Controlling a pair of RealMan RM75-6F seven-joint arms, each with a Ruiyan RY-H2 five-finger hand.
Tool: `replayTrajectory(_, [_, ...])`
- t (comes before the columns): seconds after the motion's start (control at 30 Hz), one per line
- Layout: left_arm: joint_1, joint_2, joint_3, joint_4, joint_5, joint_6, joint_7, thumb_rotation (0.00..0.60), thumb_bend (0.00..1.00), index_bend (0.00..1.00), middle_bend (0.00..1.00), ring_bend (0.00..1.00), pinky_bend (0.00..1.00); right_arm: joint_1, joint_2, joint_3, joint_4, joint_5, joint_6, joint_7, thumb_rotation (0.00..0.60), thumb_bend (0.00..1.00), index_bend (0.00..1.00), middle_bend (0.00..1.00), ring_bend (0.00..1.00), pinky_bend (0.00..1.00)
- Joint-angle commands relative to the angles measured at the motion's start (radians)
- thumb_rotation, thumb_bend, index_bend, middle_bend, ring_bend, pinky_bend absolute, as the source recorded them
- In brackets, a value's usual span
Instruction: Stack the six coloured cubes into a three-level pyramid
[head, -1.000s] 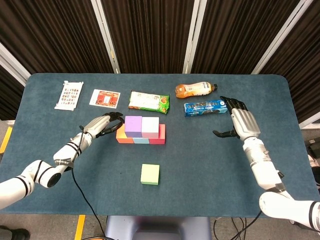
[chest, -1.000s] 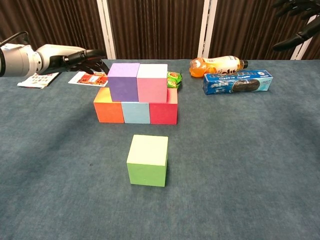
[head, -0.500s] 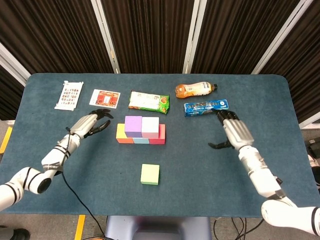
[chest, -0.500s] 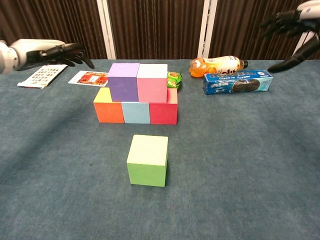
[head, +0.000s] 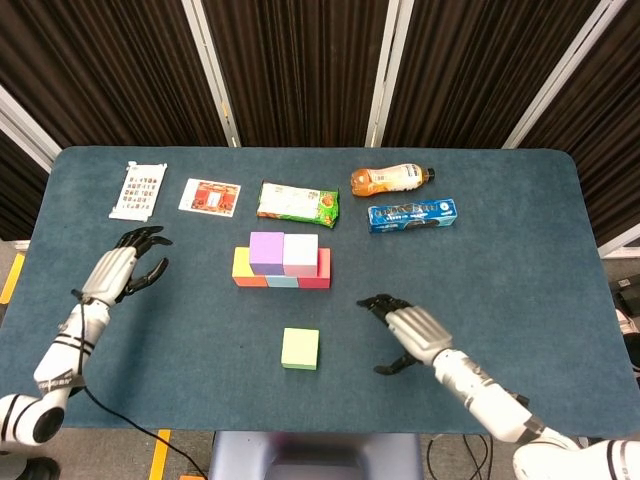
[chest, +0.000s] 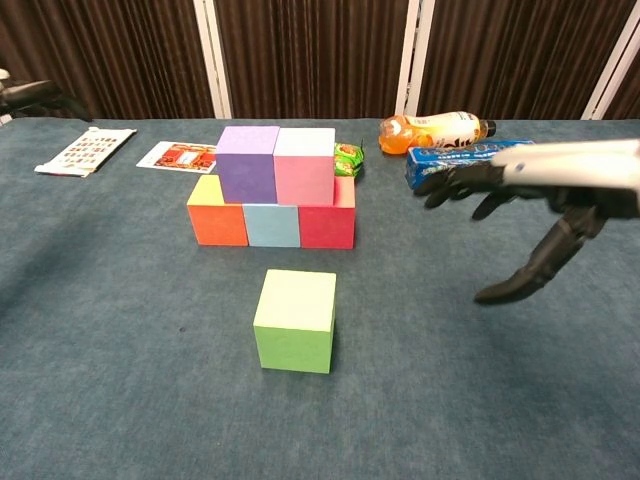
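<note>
The five-cube stack sits at the centre of the table. Bottom row, left to right: orange cube, blue cube, red cube, all touching side by side. Second row: purple cube and pink cube, touching each other and resting on the bottom row. The top of the stack carries no cube.

The green cube stands alone on the table at 6 o'clock from the stack, apart from it and upright.

The right hand hovers at 3 o'clock from the green cube, near it but not touching. Its fingers are spread apart and extended toward the cube, thumb dropped below; it holds nothing. In the chest view the same hand is above the table surface, at the right of the frame.

The left hand is at 9 o'clock from the stack, well apart from it, near the table's left edge. Its fingers are apart and it holds nothing.

Along the far side of the table, from 10 o'clock to 2 o'clock of the stack: a white card, a red card, a green packet, an orange bottle lying on its side, and a blue packet just in front of the bottle.
</note>
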Motion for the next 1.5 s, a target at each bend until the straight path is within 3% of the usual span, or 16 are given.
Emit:
replayTrajectory(0.03, [0.055, 0.016, 0.025, -0.04, 0.038, 0.068, 0.032, 0.047, 0.33, 0.24, 0.09, 0.0, 0.04, 0.017, -0.106, -0.01, 0.025, 0.035, 0.044, -0.068, 0.6, 0.27, 0.22, 0.2, 0.07, 0.26])
replayTrajectory(0.27, [0.1, 0.031, 0.043, -0.08, 0.096, 0.125, 0.034, 0.052, 0.33, 0.23, 0.09, 0.0, 0.04, 0.076, -0.322, 0.022, 0.089, 0.181, 0.15, -0.227, 0.6, 0.25, 0.23, 0.2, 0.07, 0.26])
replayTrajectory(0.57, [0.118, 0.034, 0.042, -0.075, 0.126, 0.136, 0.001, 0.053, 0.33, 0.22, 0.08, 0.0, 0.04, 0.136, -0.519, 0.057, 0.216, 0.273, 0.223, -0.338, 0.6, 0.24, 0.27, 0.2, 0.07, 0.27])
replayTrajectory(0.77, [0.13, 0.037, 0.041, -0.065, 0.142, 0.141, -0.026, 0.056, 0.32, 0.22, 0.08, 0.0, 0.04, 0.155, -0.62, 0.075, 0.312, 0.286, 0.241, -0.358, 0.6, 0.25, 0.41, 0.23, 0.11, 0.3])
replayTrajectory(0.9, [0.136, 0.041, 0.038, -0.066, 0.149, 0.148, -0.037, 0.053, 0.32, 0.21, 0.07, 0.0, 0.04, 0.151, -0.651, 0.071, 0.338, 0.234, 0.278, -0.368, 0.6, 0.3, 0.53, 0.26, 0.14, 0.32])
replayTrajectory(1.07, [0.142, 0.047, 0.039, -0.075, 0.161, 0.155, -0.03, 0.058, 0.32, 0.21, 0.07, 0.0, 0.04, 0.134, -0.551, 0.083, 0.208, 0.152, 0.295, -0.354, 0.6, 0.33, 0.54, 0.27, 0.14, 0.33])
replayTrajectory(1.23, [0.142, 0.054, 0.038, -0.096, 0.165, 0.15, -0.004, 0.056, 0.32, 0.21, 0.07, 0.0, 0.04, 0.142, -0.321, 0.157, 0.007, 0.141, 0.252, -0.34, 0.6, 0.33, 0.53, 0.27, 0.14, 0.33])
replayTrajectory(1.37, [0.141, 0.054, 0.033, -0.111, 0.155, 0.143, 0.018, 0.055, 0.32, 0.2, 0.07, 0.0, 0.04, 0.185, -0.175, 0.255, -0.02, 0.21, 0.179, -0.314, 0.6, 0.33, 0.54, 0.27, 0.15, 0.33])
replayTrajectory(1.5, [0.141, 0.053, 0.03, -0.125, 0.141, 0.131, 0.037, 0.051, 0.32, 0.2, 0.07, 0.0, 0.04, 0.258, -0.064, 0.339, 0.039, 0.325, 0.033, -0.248, 0.6, 0.33, 0.53, 0.27, 0.15, 0.32])
